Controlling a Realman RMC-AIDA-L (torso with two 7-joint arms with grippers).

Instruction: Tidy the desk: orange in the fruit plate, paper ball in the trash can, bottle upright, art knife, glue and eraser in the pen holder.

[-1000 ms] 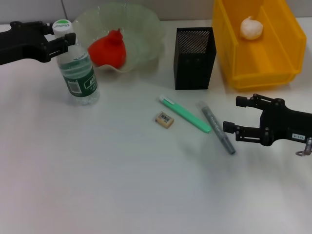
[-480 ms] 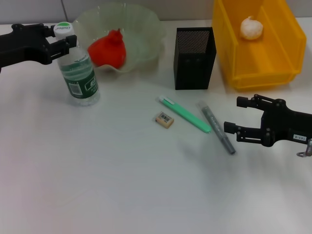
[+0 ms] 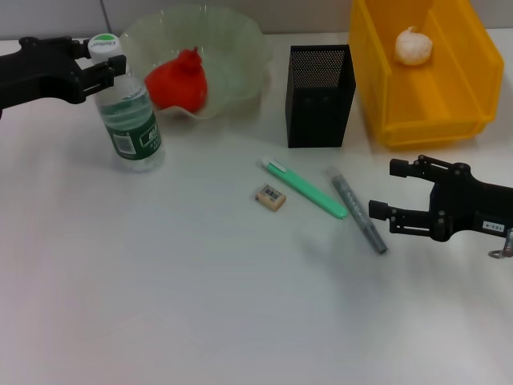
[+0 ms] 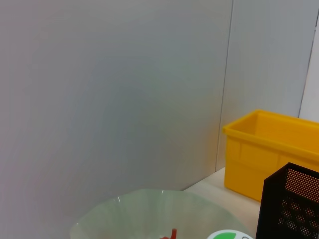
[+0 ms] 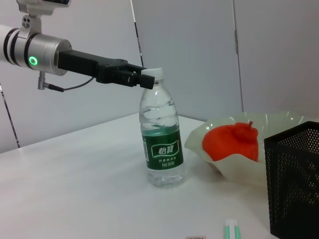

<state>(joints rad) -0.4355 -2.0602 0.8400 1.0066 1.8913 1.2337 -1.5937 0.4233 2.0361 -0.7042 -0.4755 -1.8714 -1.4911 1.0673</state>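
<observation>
Reaching in from the far left at cap height, the left gripper [image 3: 100,58], right against the white-and-green cap of the bottle [image 3: 130,120]. Clamping the cap, not only waiting beside it. Standing upright on its base, the bottle, so probably being steadied, with that part of the tidying looking finished.

Lying inside the fruit plate [image 3: 240,36] just beside the bottle, the orange [image 3: 178,80], resting against the near wall of the plate where rolling away is not possible.

Waiting flat on the bare table nearer the middle, the eraser [image 3: 270,196], and just beside it a green stick tool [image 3: 304,188] lying slantwise. Standing behind them with the open top free, the pen holder [image 3: 319,96], apparently taking nothing in yet. Lying parallel and near the green one, a grey stick tool [image 3: 357,210]. Not possible to tell which one is the art knife and which the glue.

Hovering low next to the grey tool, the right gripper [image 3: 385,191], jaws apart and touching nothing, likely lining up to take this nearest piece first.

Sitting at the far right, the trash can [image 3: 369,64], holding the paper ball [image 3: 413,46] on its floor.
</observation>
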